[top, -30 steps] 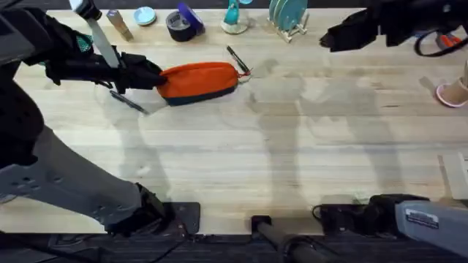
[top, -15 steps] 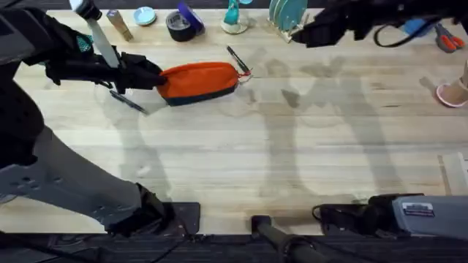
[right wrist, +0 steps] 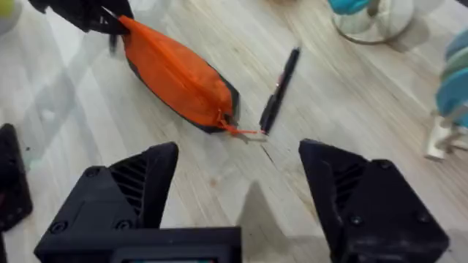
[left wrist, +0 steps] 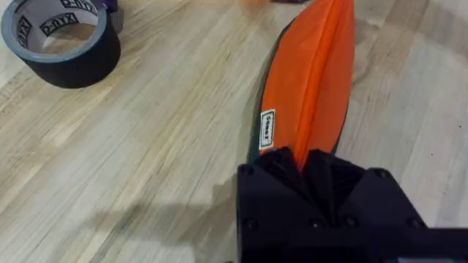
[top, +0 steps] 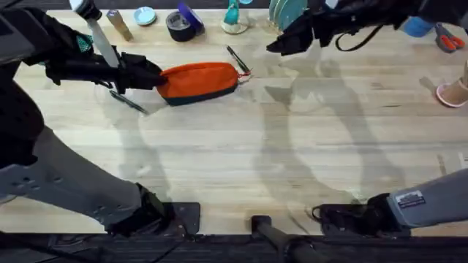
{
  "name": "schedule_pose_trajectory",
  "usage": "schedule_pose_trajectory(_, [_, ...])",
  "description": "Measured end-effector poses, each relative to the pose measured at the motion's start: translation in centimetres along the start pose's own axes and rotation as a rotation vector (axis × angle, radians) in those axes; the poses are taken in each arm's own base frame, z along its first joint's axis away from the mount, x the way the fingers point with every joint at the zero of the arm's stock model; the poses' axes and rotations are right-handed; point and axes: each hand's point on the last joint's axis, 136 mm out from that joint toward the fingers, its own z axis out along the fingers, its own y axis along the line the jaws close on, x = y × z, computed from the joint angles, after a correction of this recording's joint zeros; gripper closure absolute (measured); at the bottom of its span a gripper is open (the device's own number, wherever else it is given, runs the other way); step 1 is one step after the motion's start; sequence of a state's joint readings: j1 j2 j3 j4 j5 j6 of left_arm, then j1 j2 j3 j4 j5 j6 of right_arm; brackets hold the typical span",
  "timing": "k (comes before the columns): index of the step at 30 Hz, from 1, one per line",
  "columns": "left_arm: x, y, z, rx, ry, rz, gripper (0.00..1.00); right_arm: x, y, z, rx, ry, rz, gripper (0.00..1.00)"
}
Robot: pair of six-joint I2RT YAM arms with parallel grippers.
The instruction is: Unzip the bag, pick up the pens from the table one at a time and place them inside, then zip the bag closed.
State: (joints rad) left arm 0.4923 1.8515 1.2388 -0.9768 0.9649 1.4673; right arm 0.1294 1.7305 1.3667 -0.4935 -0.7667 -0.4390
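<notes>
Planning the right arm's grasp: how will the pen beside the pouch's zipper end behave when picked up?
The pen looks thin, round and stiff, so it may roll if nudged. It lies flat on the table, leaving little to grip. The right tool is open, apart from it.

1 bag [top: 199, 80], 2 pens [top: 235, 58] [top: 130, 102], 1 tape roll [top: 178, 25], 1 scissors [top: 447, 36].

Bag [top: 199, 79] lies on table [top: 241, 157], slightly left of centre, long axis roughly left-right, zipper closed. Left gripper [top: 155, 76] clamped on bag's left end. One pen [top: 237, 60] just beside bag's right end, angled; second pen [top: 129, 101] near left gripper, front of it. Right gripper [top: 278, 46] above table, right of first pen, apart from bag.
</notes>
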Motion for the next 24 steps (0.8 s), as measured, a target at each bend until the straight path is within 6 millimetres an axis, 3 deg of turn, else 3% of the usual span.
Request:
schedule_pose_trajectory(12, [0.0, 0.0, 0.0, 0.000, 0.000, 0.000, 0.959, -2.1, -0.6, 1.6, -0.093, -0.041, 0.010, 0.005])
schedule_pose_trajectory(24, [0.0, 0.0, 0.0, 0.000, 0.000, 0.000, 0.959, 1.0, 0.0, 6.1, -0.184, 0.035, 0.033, 0.006])
